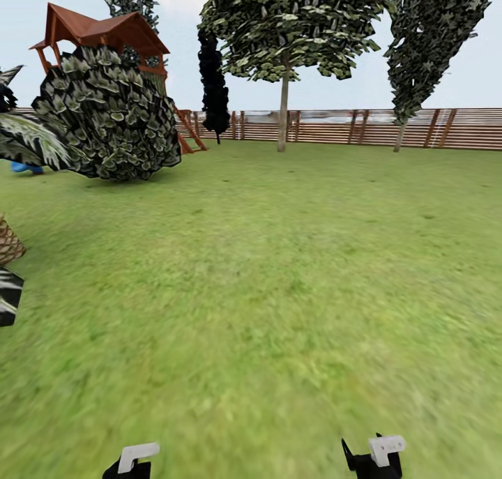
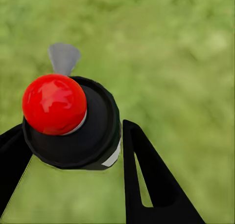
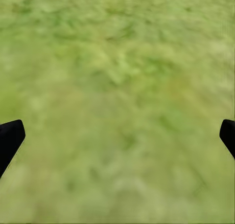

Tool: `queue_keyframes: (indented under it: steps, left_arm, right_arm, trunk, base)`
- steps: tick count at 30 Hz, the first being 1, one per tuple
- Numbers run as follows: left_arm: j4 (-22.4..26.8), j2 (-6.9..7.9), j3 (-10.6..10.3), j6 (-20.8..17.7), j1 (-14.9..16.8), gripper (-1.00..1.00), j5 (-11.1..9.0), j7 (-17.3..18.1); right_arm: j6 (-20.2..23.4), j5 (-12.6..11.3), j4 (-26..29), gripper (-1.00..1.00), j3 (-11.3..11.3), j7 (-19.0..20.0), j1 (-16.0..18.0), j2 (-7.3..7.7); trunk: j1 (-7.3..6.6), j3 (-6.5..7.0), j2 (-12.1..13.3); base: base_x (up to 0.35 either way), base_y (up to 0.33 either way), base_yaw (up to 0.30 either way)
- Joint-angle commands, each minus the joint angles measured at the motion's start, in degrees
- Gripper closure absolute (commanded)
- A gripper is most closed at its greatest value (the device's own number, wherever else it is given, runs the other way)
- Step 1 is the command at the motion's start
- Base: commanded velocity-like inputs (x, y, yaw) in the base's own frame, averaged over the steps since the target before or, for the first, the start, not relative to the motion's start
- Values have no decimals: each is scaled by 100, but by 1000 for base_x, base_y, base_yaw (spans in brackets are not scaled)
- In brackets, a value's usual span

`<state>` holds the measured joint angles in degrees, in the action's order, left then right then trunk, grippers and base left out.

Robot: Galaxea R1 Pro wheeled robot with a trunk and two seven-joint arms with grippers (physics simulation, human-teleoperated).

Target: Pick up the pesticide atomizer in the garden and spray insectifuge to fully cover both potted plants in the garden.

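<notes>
**Lawn crossing — atomizer in the left jaws**

Item 1. Pesticide atomizer: seen from above in the left wrist view, a dark round cap with a red ball on top and a pale grey nozzle projecting from its far edge. It sits between the two black fingers of the left gripper, whose jaws pinch it from either side; a sliver of white label shows at the cap's lower edge.

Item 2. Right gripper: its two dark fingertips appear at opposite edges of the right wrist view, jaws spread wide with only blurred grass between them.

Item 3. Lawn: green, open, running back to the boundary of the garden.

Item 4. Wooden fence: brown, slatted, along the far edge of the lawn.

Item 5. Trees: a pale-trunked tree with a broad leafy crown stands just before the fence; a leaning leafy tree is to its right; a slim, very dark one is to its left.

Item 6. Large shrub: rounded, with mottled leaves, at the left of the lawn, in front of a wooden play tower with a red-brown roof.

Item 7. Arm ends — a black-and-white part of each arm shows low in the head view, left and right.
</notes>
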<state>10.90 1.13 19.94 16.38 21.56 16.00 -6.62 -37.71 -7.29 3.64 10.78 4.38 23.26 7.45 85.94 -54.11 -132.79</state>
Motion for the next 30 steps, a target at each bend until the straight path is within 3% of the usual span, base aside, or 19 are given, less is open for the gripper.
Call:
queue_keyframes:
  steps: [1, 30]
  left_arm:
    - [-9, -2, 27, 23, 6, 100, 61, -23]
    - [-9, 1, 27, 23, 6, 100, 61, -23]
  right_arm:
    - [-17, -62, -4, -100, 21, 46, 3, 2]
    - [-17, -62, -4, -100, 21, 46, 3, 2]
  trunk:
    - [2, -5, -2]
    - [2, -5, -2]
  base:
    - [340, 0, 105]
    - [340, 0, 103]
